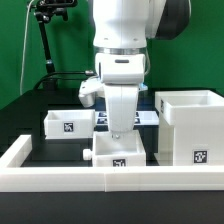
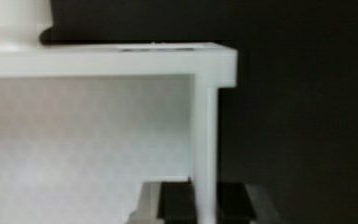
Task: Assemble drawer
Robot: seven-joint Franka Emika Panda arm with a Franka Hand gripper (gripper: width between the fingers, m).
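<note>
The exterior view stands off the bench [image 1: 30,125], slightly above it and at middling range, facing the arm [image 1: 120,40] head-on across the low border wall [image 1: 50,172]. The wrist view rides on the arm, very near, looking down past the hand [image 2: 206,205] onto a small tray [image 2: 87,120]. Both views share that tray and hand.

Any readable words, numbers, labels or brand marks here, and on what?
No words or numbers are readable in either view.
tray on the exterior view's left: square tag, pattern only.
front tray: square tag, pattern only.
housing: square tag, pattern only.
marker board: markings too small.
</note>
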